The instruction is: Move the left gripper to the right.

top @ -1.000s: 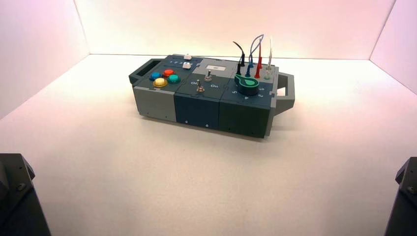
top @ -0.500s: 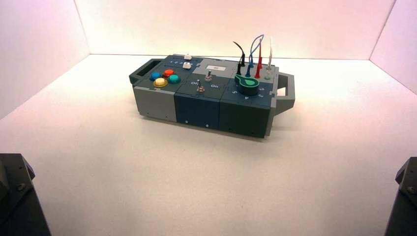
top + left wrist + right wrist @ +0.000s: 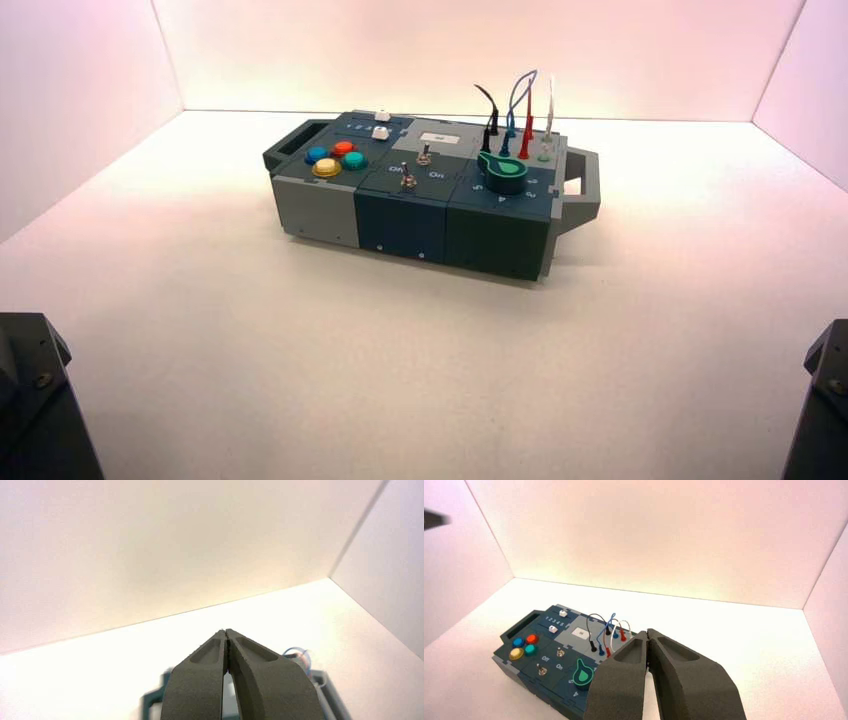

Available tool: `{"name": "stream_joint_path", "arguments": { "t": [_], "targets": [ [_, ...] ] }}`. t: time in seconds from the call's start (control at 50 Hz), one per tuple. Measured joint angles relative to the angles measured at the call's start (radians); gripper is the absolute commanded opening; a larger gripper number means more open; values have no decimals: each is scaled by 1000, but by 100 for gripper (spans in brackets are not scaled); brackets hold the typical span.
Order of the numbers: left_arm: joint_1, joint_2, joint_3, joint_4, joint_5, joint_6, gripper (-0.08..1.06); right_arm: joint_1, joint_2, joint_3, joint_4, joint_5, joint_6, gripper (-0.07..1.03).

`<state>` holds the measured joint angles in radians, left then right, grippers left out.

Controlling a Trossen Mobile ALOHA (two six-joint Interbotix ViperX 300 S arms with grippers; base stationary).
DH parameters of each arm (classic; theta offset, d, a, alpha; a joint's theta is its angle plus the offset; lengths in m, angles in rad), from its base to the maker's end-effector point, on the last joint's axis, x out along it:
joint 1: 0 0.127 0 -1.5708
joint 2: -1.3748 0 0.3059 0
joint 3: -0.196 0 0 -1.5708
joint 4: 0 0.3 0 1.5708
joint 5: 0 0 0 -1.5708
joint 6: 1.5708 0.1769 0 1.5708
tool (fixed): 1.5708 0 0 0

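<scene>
The box is sitting toward the far middle of the white counter, angled slightly, with wide bare surface lying open on every side of it and walls closing the counter's far and side edges. The left hand is waiting at the counter's near left corner, well apart from the box; from above only a matte black, faceted block with screw heads is showing, cut off by the picture's edge. Its own camera is showing its two dark fingers pressed together at the tips, hanging over the counter and pointing toward the far wall, with the box blurred and mostly hidden behind them. The right hand is sitting at the near right corner, also cut off from above, its fingers likewise pressed together. Beyond it are showing coloured buttons, two toggle switches, a green knob and looping wires.
</scene>
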<state>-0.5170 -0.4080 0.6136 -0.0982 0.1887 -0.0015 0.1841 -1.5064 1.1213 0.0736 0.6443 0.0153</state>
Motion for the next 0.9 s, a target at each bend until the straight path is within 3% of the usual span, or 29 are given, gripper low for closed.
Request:
{"name": "stream_joint_path", "arguments": {
  "t": [0.08,0.12,0.24,0.58,0.76,0.9],
  "targets": [
    [-26,55,-44,2,-2,2,-3,-2,0,0,0,0,0,-2],
    [-80,149,-120,2,0,2,-3,-2,0,2,-2,0,0,-2],
    [-143,252,-216,2,8,2,-3,0,0,2,-3,0,0,-2],
    [-321,471,-463,2,169,2,-3,-2,0,2,-3,0,-2,-2],
    [-371,503,-499,3,225,0,-3,-2,0,2,-5,0,-2,-2],
    [-360,503,-492,3,229,-12,-3,0,0,2,-5,0,-2,-2]
  ]
}}
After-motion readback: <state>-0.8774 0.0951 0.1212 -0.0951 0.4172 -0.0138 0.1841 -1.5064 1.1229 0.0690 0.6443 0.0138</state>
